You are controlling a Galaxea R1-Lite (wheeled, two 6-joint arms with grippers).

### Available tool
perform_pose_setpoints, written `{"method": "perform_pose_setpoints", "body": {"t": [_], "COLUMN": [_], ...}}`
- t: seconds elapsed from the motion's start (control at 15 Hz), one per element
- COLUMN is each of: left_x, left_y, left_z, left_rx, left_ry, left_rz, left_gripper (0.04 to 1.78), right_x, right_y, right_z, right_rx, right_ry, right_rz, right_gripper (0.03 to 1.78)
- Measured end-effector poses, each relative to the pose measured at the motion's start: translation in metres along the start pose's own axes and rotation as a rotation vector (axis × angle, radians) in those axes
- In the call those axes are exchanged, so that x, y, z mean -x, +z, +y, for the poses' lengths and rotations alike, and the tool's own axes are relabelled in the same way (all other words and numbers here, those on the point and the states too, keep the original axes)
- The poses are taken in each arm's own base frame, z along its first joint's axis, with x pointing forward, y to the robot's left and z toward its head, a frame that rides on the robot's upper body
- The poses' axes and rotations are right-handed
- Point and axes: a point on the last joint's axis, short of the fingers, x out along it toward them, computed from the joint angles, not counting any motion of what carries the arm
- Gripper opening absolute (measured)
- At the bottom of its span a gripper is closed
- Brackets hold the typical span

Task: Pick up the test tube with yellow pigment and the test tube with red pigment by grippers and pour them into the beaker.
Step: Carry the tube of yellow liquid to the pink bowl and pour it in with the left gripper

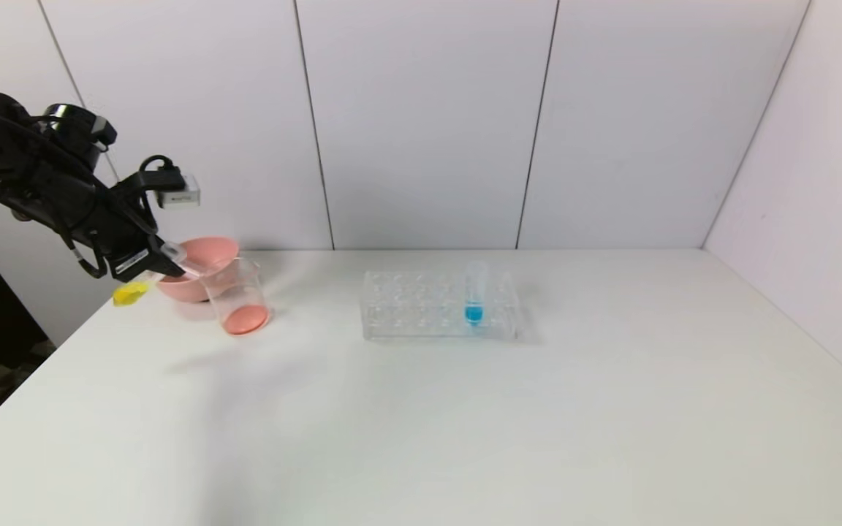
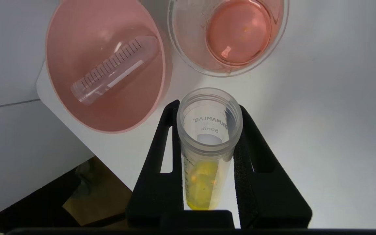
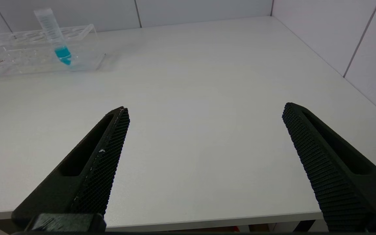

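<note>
Left end effector (image 2: 209, 163) clenched on tilted clear yellow-pigment test tube (image 2: 204, 156) beside small clear red-tinted beaker (image 2: 228, 36); yellow unpoured.

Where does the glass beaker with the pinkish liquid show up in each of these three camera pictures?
Head view: the beaker stands far left on the table, just in front of the pink bowl.
Left wrist view: the beaker is at the top edge, beside the pink bowl, beyond the yellow tube held in the left gripper.
Right wrist view: not in it.
Shared landmark: the pink bowl, in the head and left wrist views.
</note>
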Motion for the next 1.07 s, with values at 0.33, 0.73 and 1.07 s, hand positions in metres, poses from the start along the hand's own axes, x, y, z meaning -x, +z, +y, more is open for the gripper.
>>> {"method": "perform_pose_setpoints", "body": {"t": [0.33, 0.73, 1.07], "left_x": [-0.012, -0.019, -0.020], "left_y": [0.022, 0.041, 0.052], "left_z": [-0.007, -0.019, -0.028], "left_rx": [-0.090, -0.172, -0.209], "left_ry": [0.051, 0.110, 0.147], "left_rz": [0.042, 0.140, 0.207], "left_gripper": [0.45, 0.45, 0.45], "right_x": [0.000, 0.000, 0.000], "right_y": [0.000, 0.000, 0.000], "right_z": [0.000, 0.000, 0.000], "right_rx": [0.000, 0.000, 0.000], "right_ry": [0.000, 0.000, 0.000], "right_rz": [0.000, 0.000, 0.000], "right_gripper": [1.71, 1.71, 1.71]}}
